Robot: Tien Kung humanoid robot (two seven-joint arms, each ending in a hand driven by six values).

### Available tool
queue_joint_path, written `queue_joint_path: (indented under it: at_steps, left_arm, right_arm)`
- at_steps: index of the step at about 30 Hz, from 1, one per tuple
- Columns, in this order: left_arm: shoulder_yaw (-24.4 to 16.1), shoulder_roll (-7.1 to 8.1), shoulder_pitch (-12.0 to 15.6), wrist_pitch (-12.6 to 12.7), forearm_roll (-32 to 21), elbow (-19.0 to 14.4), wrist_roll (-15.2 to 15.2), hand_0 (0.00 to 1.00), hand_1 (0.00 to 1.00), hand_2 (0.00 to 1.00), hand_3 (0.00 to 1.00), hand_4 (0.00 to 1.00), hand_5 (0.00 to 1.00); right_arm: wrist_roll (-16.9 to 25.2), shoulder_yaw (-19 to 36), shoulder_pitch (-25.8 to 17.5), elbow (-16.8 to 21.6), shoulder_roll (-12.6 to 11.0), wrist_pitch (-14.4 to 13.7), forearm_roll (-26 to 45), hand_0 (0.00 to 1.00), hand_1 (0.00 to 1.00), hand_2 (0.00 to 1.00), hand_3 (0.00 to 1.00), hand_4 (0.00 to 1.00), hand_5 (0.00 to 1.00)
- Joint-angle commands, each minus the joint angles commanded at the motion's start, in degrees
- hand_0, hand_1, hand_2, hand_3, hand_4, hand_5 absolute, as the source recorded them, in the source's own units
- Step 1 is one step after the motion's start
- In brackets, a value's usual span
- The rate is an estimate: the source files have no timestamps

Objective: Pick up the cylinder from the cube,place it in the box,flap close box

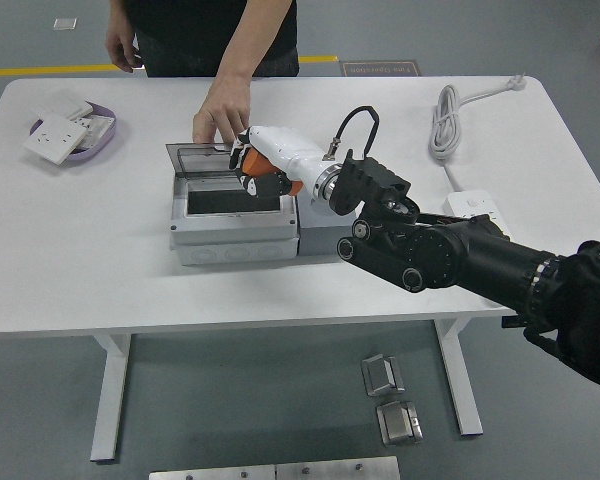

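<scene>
In the head view, the right black arm comes in from the lower right corner and reaches over the white table (80, 260). Its white robot hand (258, 170) is above the far right part of the grey plastic box (232, 232). The fingers are curled around something orange, which seems to be the cylinder (251, 160), but I cannot tell its shape because the robot hand covers most of it. The box is open, and its dark inside shows to the left of the robot hand. The transparent lid (195, 158) of the box lies back on the far side. A person stands behind the table, and the person's hand (220, 117) reaches down and touches the far edge of this lid. The grey cube (320, 238) stands just beside the box, on its right side, and the arm hides part of it. A purple tray with white socket plates (72, 132) is at the far left of the table. A white power strip with its cable (470, 208) lies at the right.
</scene>
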Motion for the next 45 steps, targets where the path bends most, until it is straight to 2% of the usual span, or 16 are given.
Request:
queue_joint_path:
  at_steps: [12, 24, 36, 42, 43, 45]
  left_arm:
    - [-0.1, 0.07, 0.0, -0.1, 0.3, 0.0, 0.1, 0.587, 0.601, 0.528, 0.562, 0.467, 0.073]
    - [-0.1, 0.04, -0.4, -0.2, 0.4, 0.0, 0.1, 0.587, 0.601, 0.528, 0.561, 0.468, 0.073]
    - [0.1, 0.05, -0.5, -0.2, 0.2, 0.0, 0.1, 0.587, 0.601, 0.529, 0.561, 0.471, 0.069]
    - [0.2, 0.06, -0.7, -0.2, 0.3, 0.0, 0.1, 0.587, 0.602, 0.529, 0.562, 0.47, 0.068]
    - [0.2, 0.06, -0.7, -0.2, 0.4, 0.0, 0.1, 0.587, 0.602, 0.529, 0.562, 0.47, 0.069]
    - [0.0, 0.06, -0.7, -0.3, 0.5, 0.0, 0.1, 0.587, 0.602, 0.529, 0.562, 0.47, 0.069]
  right_arm:
    - [-0.1, -1.2, -0.1, -0.2, 0.0, 0.3, 0.3, 0.3, 0.519, 0.524, 0.537, 0.113, 0.002]
    - [0.1, -5.4, -0.9, -1.4, 0.0, 0.2, 2.0, 0.299, 0.519, 0.524, 0.538, 0.119, 0.002]
    - [0.7, -5.8, -0.6, -1.0, 0.0, 0.0, 2.9, 0.313, 0.522, 0.524, 0.538, 0.125, 0.002]
    - [1.2, -5.8, -0.5, -1.2, 0.0, 0.4, 3.5, 0.337, 0.525, 0.526, 0.541, 0.135, 0.002]
    - [1.3, -5.7, -0.5, -1.2, 0.0, 0.5, 3.7, 0.393, 0.534, 0.531, 0.556, 0.127, 0.002]
    - [1.5, -5.7, -0.4, -1.2, 0.0, 0.6, 3.9, 0.393, 0.534, 0.531, 0.556, 0.127, 0.002]
